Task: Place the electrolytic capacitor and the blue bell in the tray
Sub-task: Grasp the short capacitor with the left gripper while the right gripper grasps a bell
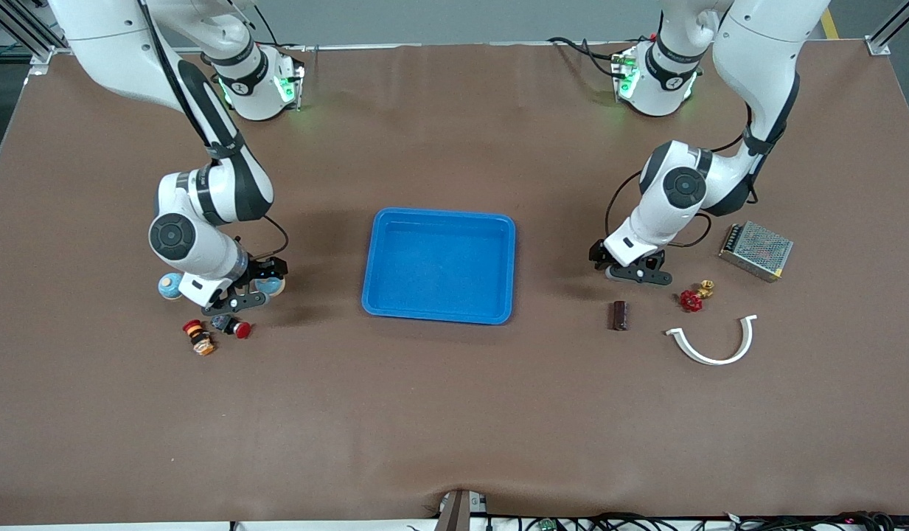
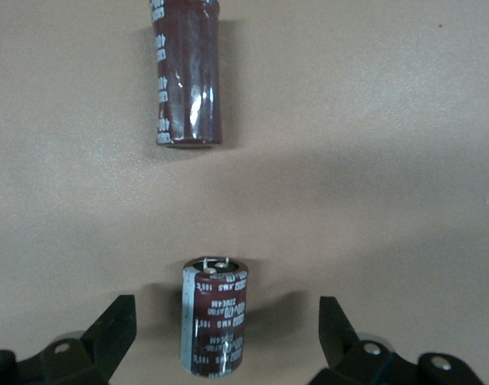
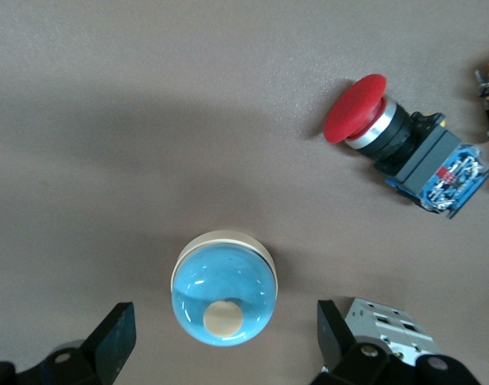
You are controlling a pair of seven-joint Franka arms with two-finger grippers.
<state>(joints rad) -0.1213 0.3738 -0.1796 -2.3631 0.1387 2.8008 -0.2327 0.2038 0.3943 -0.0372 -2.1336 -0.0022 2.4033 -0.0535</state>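
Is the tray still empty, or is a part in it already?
Empty: the front view shows only bare blue floor inside the tray.

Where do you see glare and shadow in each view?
Left wrist view: bright glare streaks on the farther capacitor, and a soft dark band of shadow falls across the table around the nearer capacitor. Right wrist view: a mild sheen on the blue bell. Front view: soft shadows beside the tray.
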